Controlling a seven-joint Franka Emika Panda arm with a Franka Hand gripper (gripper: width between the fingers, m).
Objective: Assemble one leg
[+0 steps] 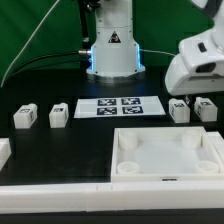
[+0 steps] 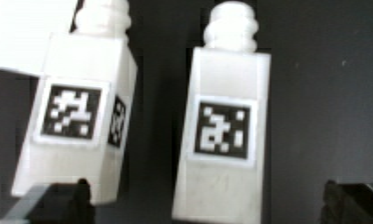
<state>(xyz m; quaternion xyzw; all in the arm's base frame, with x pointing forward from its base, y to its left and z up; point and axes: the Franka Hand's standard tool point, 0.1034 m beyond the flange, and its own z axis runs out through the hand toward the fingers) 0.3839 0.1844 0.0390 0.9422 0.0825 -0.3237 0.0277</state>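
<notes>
Black two-finger gripper (image 2: 209,203): jaws apart, empty, poised over small white stubby plastic leg (image 2: 231,120) with black-and-white tag; leg lies loose on black table (image 1: 90,140), exterior view's right, well apart from large white square raised-rim panel (image 1: 165,160). Judgement: nothing grasped or mounted yet, pick and fitting both remain

Exterior view overlooks the table (image 1: 70,150); wrist view closely faces two legs (image 2: 76,110) (image 2: 227,125).

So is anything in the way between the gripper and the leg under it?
Nothing lies between them: the wrist view shows the open gripper looking down at a slant on the leg. But a second leg lies close beside it, and one fingertip sits over that neighbour, so descending may strike it.
</notes>
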